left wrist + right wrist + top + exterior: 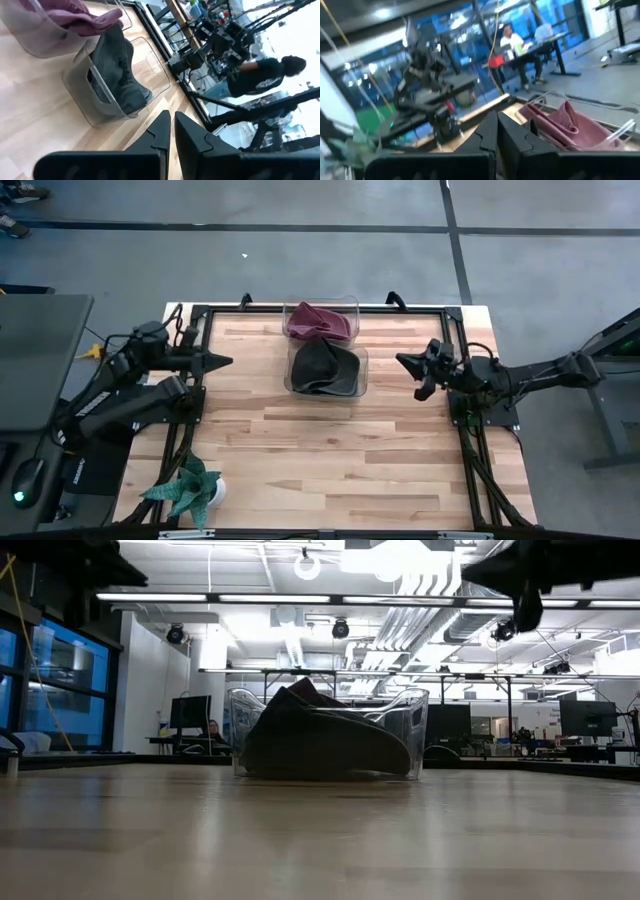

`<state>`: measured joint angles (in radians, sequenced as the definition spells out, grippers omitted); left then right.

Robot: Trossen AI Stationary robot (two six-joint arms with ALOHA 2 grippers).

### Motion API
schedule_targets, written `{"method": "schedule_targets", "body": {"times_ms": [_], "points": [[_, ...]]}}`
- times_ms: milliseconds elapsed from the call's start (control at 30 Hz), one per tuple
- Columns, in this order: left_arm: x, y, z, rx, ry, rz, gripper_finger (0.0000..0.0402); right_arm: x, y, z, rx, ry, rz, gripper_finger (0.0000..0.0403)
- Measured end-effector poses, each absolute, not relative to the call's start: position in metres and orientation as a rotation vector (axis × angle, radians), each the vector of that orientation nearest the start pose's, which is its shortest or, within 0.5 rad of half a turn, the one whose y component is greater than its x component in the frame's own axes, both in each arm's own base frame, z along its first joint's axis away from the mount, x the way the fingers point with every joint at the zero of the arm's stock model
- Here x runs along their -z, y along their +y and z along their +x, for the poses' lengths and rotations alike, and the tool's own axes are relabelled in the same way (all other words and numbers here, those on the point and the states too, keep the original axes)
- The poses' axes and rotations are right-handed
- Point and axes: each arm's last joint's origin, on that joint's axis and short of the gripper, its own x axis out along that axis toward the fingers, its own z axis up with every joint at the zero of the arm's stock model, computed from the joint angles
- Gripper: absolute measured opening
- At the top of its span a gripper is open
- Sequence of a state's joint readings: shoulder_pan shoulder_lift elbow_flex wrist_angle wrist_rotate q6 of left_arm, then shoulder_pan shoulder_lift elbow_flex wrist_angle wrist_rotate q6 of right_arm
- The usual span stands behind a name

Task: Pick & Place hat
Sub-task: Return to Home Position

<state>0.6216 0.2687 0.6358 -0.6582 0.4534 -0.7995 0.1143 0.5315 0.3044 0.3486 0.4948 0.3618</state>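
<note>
Black cap [322, 367] in the near clear bin [363, 367], dark red cap [318, 320] in the far clear bin [354, 308]
Left gripper [225, 361] and right gripper [402, 361] hang at the left and right sides of the bins — fingers pressed together, holding nothing.

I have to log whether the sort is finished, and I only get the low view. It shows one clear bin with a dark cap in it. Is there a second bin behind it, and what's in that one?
Observer: Yes. The high view shows a second transparent bin directly behind it, holding the dark red cap.
Operator: Is the black one fully inside the front bin?
Observer: From above, the black cap lies within the walls of the near bin.
Operator: Where are the arms?
Observer: The left gripper and right gripper sit on either side of the bins, apart from them, both shut and holding nothing.
</note>
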Motion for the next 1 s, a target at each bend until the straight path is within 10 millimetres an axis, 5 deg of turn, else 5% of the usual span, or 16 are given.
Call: {"method": "schedule_targets", "body": {"times_ms": [367, 533, 1000], "points": [[-0.236, 0.037, 0.073, -0.211, 0.013, -1.009, 0.0018, -0.209, -0.004, 0.113, 0.442, -0.478, 0.343, 0.0], [-0.21, 0.039, 0.076, -0.196, 0.011, -1.057, 0.0018, -0.208, -0.004, 0.113, 0.458, -0.444, 0.254, 0.0], [-0.177, 0.04, 0.08, -0.158, -0.003, -1.03, 0.0018, -0.189, -0.002, 0.12, 0.428, -0.247, 0.191, 0.0]]}}
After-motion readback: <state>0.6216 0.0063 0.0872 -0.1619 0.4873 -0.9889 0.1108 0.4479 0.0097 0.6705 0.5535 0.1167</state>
